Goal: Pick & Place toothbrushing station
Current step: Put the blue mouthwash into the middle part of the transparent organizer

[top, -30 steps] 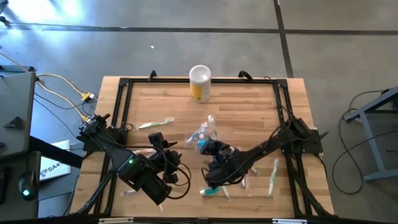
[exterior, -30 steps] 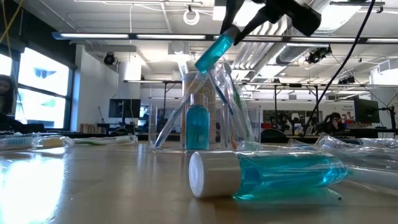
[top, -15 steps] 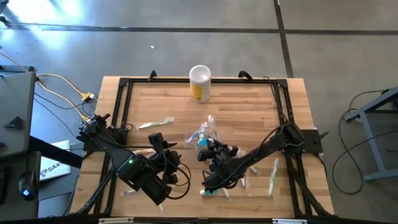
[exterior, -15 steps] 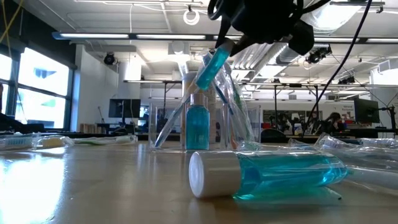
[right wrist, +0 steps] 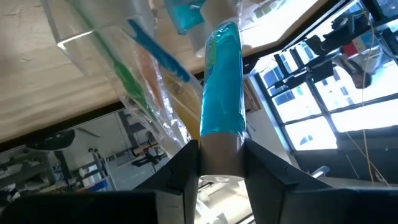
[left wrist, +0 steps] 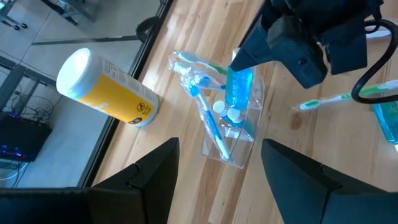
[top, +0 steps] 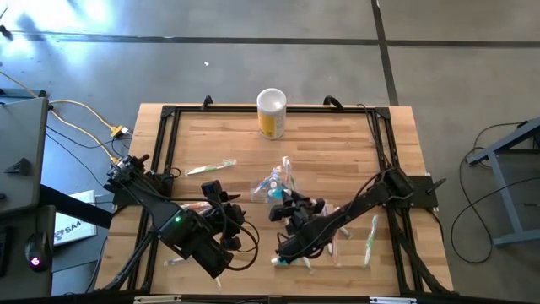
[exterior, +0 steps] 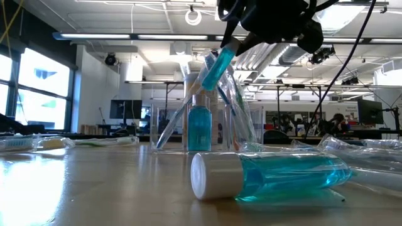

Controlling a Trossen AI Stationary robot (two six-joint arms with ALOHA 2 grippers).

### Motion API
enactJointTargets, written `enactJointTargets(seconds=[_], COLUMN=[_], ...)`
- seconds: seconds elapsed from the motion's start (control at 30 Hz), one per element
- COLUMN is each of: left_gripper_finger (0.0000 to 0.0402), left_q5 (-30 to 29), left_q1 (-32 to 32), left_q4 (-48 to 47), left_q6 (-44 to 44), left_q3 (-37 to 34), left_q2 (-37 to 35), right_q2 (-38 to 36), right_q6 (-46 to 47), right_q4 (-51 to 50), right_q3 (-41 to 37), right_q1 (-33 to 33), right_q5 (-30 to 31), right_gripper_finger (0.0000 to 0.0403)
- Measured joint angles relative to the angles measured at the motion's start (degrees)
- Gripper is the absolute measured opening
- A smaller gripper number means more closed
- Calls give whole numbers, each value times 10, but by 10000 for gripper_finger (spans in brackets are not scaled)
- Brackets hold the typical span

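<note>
**A teal tube held over the clear holder**

We see a wooden table with two dark arms over it. The left arm waits at the near left side, and its left gripper has its fingers partly open with nothing between them. A yellow canister with a white top stands at the far edge. The clear holder sits near the middle of the table, with wrapped toothbrushes and two teal tubes standing in it. The right gripper is just above the holder, with its fingers closed tight on the white cap end of a third teal tube. That tube is tilted, and we cannot tell whether its tip touches the holder. Another teal tube lies on its side near the front. More toothbrushes lie about the table, and the wrappers make them hard to see clearly.
</note>
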Motion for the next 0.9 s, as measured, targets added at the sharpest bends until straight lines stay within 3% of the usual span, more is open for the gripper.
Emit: enactJointTargets(seconds=[0.4, 0.9], left_gripper_finger=[221, 221], left_q5=[0, -1], left_q1=[0, 0], left_q4=[0, 0], left_q6=[-2, -2], left_q3=[0, 0], left_q2=[0, 0], right_q2=[-1, -1], right_q6=[14, -22], right_q4=[0, 29], right_q3=[-5, -67], right_q1=[-4, -22], right_q5=[-36, -17], right_gripper_finger=[94, 94])
